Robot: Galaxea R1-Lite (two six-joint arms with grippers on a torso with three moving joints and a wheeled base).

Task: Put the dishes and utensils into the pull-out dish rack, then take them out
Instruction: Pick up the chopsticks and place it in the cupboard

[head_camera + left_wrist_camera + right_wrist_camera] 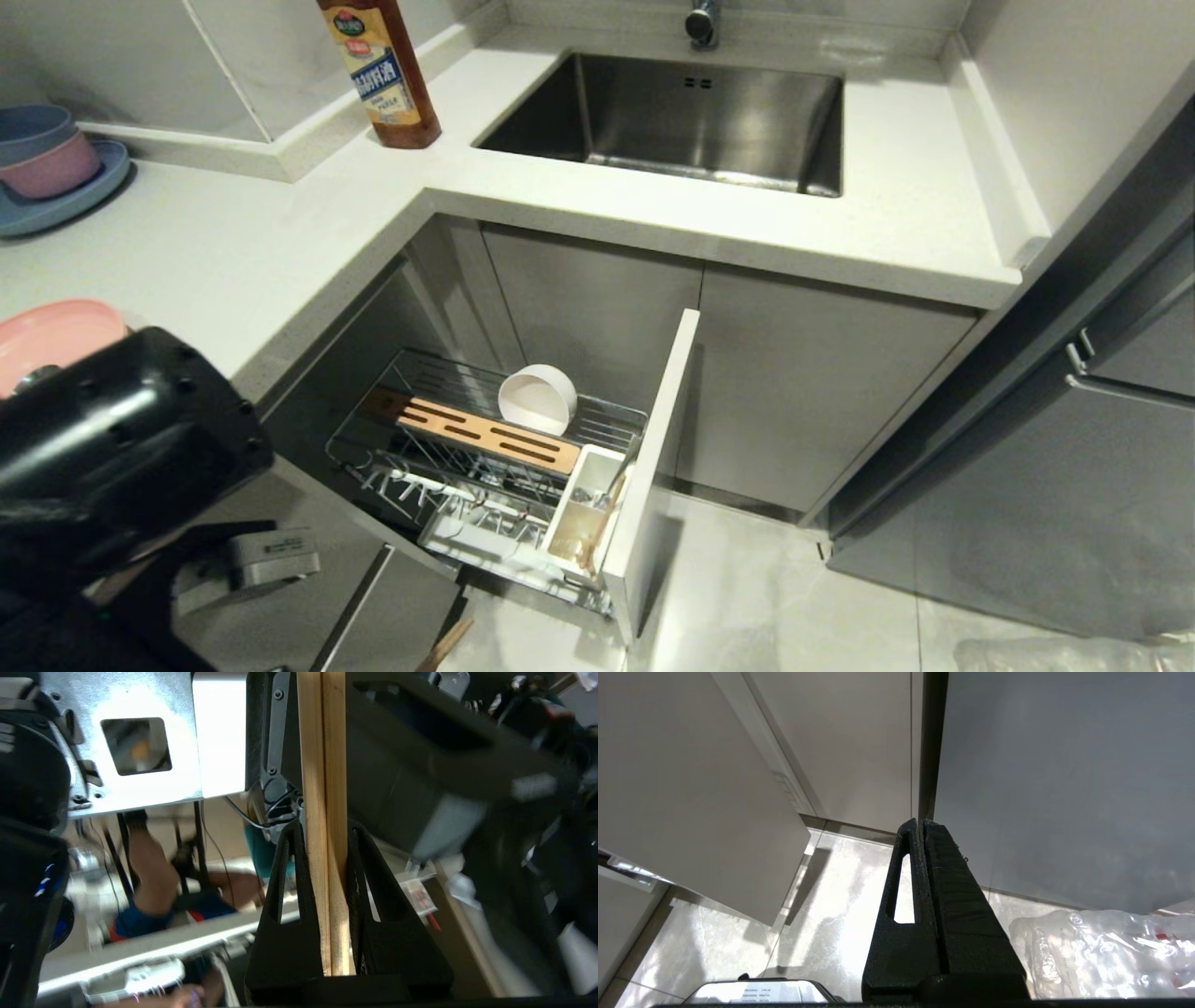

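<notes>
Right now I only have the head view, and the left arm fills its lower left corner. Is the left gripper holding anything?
Observer: Yes. The left gripper is shut on the chopsticks, both sticks side by side between its fingers.
Operator: And the right arm? It isn't in my view.
Observer: The right gripper is shut and empty, pointing at the floor beside a grey cabinet door.

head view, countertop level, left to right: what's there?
stacked small bowls on a blue plate → pink plate at the left edge, partly behind the left arm → sauce bottle → sink
</notes>
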